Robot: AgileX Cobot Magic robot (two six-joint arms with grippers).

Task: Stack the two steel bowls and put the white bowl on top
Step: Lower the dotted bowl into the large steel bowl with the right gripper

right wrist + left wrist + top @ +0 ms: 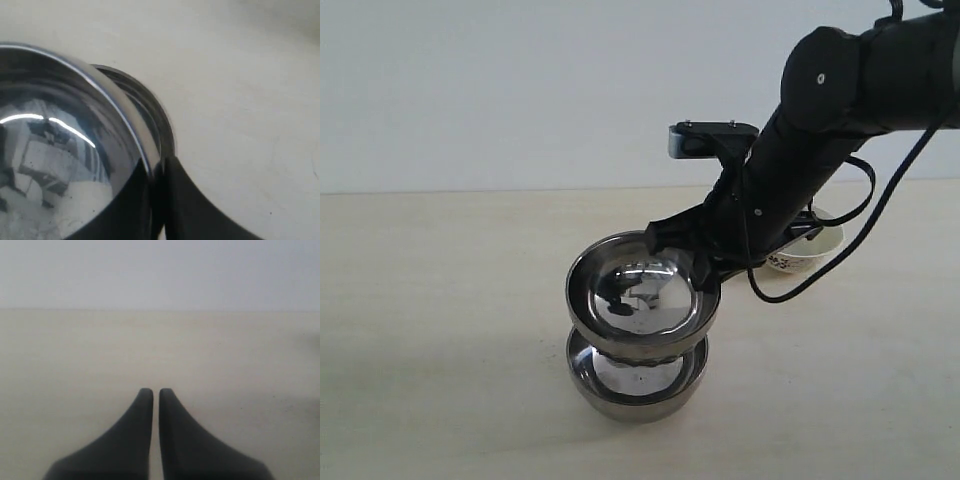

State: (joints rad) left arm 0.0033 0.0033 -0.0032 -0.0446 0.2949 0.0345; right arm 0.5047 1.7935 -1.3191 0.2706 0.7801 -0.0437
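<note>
Lower bowl [638, 400] — upper bowl [642, 295], right gripper [705, 272]

Glossy blk arm [845, 95], rounded joints [832, 55] w/ screws [820, 78], looped blk cable [872, 188]; tapered blk pincer fingers [132, 442].

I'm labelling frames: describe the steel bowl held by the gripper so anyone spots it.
Over the beige table, the black arm ends in the right gripper, clamping a rim. That shiny round steel bowl is the upper one; the lower steel bowl sits underneath.

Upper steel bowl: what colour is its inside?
The upper steel bowl is mirror-shiny silver inside, clearest in the exterior view.
</note>
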